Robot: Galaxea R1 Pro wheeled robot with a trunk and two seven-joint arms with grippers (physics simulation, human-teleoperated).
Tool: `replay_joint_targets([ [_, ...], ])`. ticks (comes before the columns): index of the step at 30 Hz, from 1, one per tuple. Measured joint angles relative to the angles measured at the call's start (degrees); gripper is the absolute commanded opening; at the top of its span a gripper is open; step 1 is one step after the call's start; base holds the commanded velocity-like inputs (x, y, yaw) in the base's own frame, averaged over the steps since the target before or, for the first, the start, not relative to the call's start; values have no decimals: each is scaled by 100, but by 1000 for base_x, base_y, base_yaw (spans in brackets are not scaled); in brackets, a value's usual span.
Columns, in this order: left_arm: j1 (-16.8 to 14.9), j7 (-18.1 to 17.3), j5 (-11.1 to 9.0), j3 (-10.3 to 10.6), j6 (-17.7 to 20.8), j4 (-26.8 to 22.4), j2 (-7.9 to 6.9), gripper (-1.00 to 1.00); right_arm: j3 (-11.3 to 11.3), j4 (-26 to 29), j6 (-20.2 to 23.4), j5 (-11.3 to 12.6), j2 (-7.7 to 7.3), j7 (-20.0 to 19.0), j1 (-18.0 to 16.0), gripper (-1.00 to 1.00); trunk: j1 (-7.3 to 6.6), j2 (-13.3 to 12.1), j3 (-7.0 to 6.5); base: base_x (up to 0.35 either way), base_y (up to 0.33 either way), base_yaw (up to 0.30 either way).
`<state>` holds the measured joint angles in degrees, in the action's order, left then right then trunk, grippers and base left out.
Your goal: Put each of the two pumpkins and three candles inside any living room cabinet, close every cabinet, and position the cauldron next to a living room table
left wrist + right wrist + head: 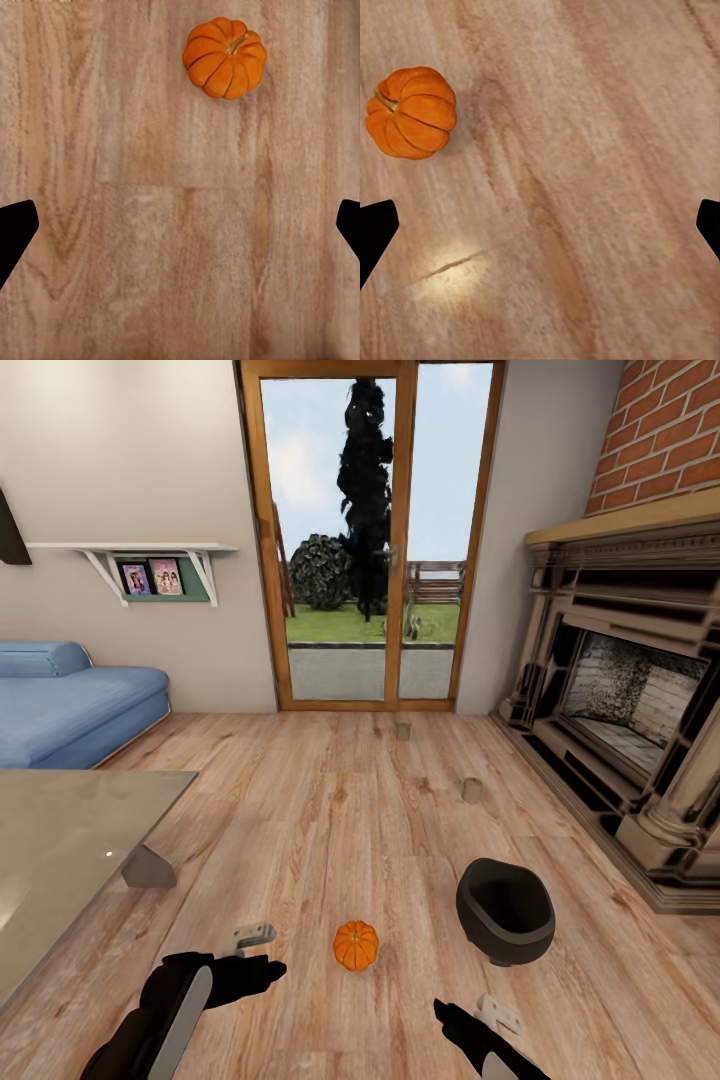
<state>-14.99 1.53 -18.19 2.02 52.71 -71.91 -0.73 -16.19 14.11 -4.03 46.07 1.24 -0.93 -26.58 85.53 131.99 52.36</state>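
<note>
This is a living room in a home. A wood-plank floor (330, 810) runs up to a tall glazed door (370, 535) in a wooden frame, which looks out on a lawn, shrubs and a dark tree. On the left a blue sofa (75, 700) stands against a plain wall, with a white shelf (130, 550) above it holding framed photos (150, 577). On the right an ornate fireplace (625, 700) sits under a wooden mantel and a red-brick chimney breast (670, 430). A glass-topped table (60, 850) fills the near left corner. A pumpkin (356, 945), a black cauldron (505, 910) and two candles (471, 790) sit on the floor as decorations.
</note>
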Motion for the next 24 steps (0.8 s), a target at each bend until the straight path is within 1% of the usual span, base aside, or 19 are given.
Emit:
replay_joint_targets([
  [4, 2, -13, -2, 0, 0, -20, 3, 100, -8, 2, -37, -24, -2, -19, 0, 100, 0, 0, 0, 0, 0, 0],
  [10, 3, -47, -5, 1, 0, -40, -20, 100, 37, -5, -31, 59, -5, -237, 0, 100, 0, 0, 0, 0, 0, 0],
  [16, 5, -56, -20, -7, 2, -46, -42, 100, 65, -61, 18, 107, 0, -280, 0, 100, 0, 0, 0, 4, 5, 0],
  [24, 6, -50, -35, -16, 1, -40, -41, 100, 44, -85, -9, 65, 6, -266, 1, 100, -1, 0, 0, 112, 130, 0],
])
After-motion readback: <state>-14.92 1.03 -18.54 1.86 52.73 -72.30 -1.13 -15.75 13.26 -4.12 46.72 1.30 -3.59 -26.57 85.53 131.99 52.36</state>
